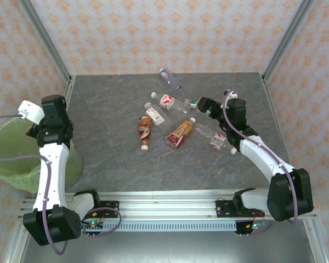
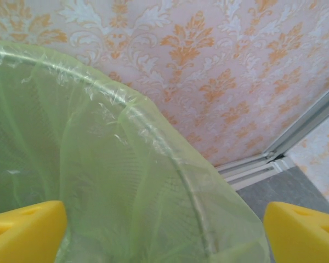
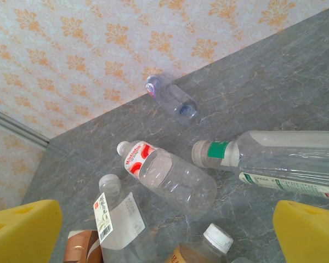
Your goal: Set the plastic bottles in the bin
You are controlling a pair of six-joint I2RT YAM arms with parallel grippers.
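Several plastic bottles lie on the grey table. A red-white labelled one (image 3: 167, 175) (image 1: 172, 102) lies between a green-labelled one (image 3: 274, 159) and a white-labelled one (image 3: 118, 219) (image 1: 155, 113). A brown one (image 1: 145, 130) and an orange one (image 1: 180, 134) lie nearer. A blue-capped bottle (image 1: 170, 78) (image 3: 170, 96) lies by the far wall. Another clear bottle (image 1: 214, 137) rests by the right arm. My right gripper (image 1: 200, 104) (image 3: 167, 235) hovers open above the cluster, holding nothing. My left gripper (image 1: 28, 112) (image 2: 164, 235) hangs open and empty over the green-lined bin (image 1: 16, 156) (image 2: 126, 109).
The bin stands off the table's left edge, beside the left arm. Metal frame posts (image 1: 49, 49) and patterned walls enclose the table (image 1: 109, 159). The arms' mounting rail (image 1: 164, 211) runs along the near edge.
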